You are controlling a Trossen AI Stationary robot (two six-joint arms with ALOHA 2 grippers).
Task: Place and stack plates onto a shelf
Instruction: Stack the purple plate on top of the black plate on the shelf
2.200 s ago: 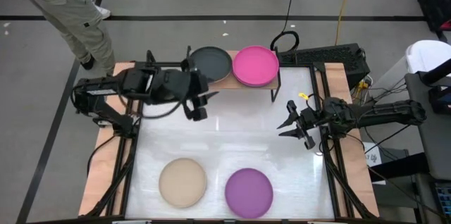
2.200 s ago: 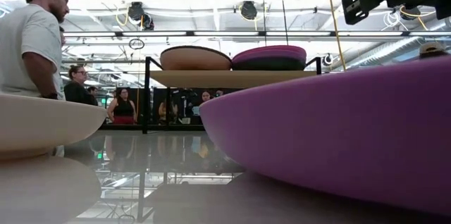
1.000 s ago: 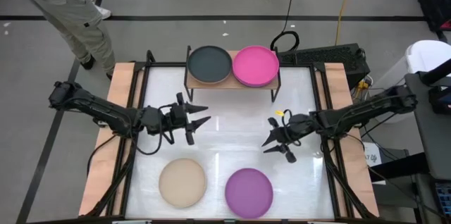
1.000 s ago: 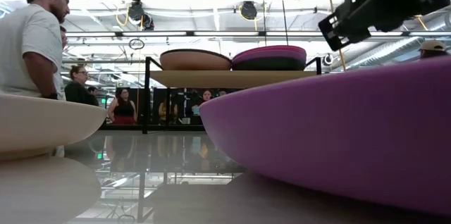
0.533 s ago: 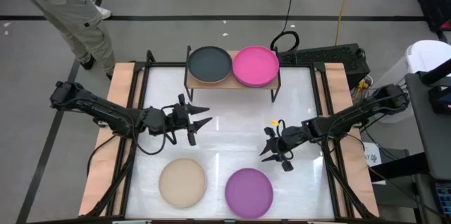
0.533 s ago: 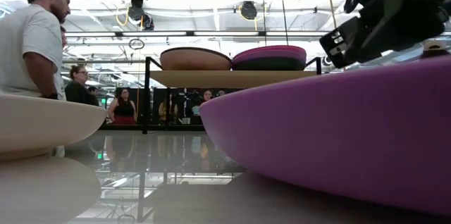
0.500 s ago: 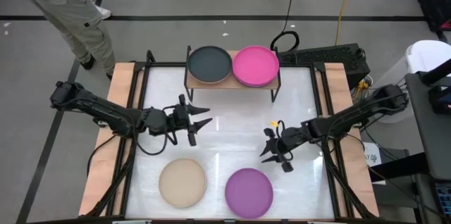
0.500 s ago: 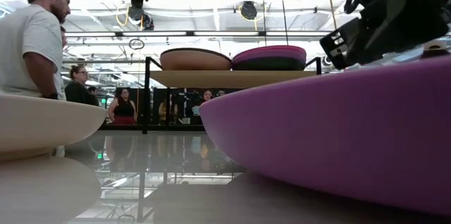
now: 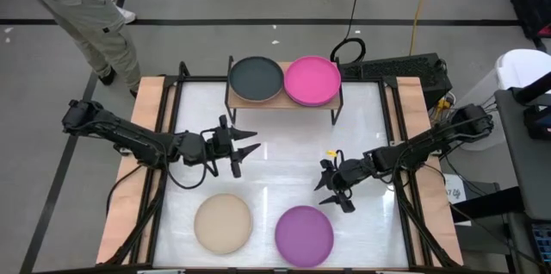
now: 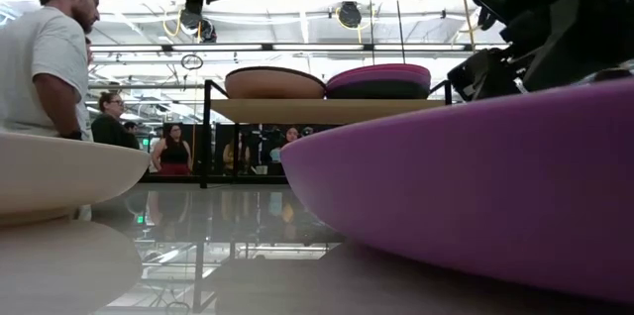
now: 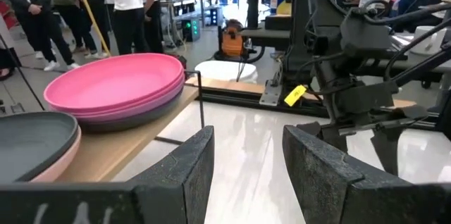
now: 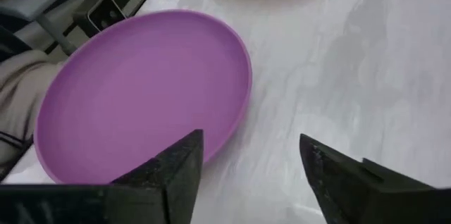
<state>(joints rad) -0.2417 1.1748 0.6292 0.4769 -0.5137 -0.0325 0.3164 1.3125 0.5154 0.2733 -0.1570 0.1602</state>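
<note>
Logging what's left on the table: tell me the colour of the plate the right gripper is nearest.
Purple, seen best in the right wrist view.

Robotics lab, open-plan hall.
Evidence: taped floor line (image 9: pixel 258 22), ceiling spotlights (image 10: pixel 347 14), onlookers (image 10: pixel 173 147), cabled equipment racks (image 11: pixel 310 34).

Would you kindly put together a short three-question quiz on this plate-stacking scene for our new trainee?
1. True or false: the right pincer is shut on the purple plate.
2. Which colour tops the right-hand stack on the shelf? A beige, B magenta, C purple.
3. Fill in: the left pincer hangs open above the table, between the shelf and the ____ plate.

Key: 1 false, it is open, just beside the plate's rim; 2 B, the magenta plate; 3 beige.
</note>
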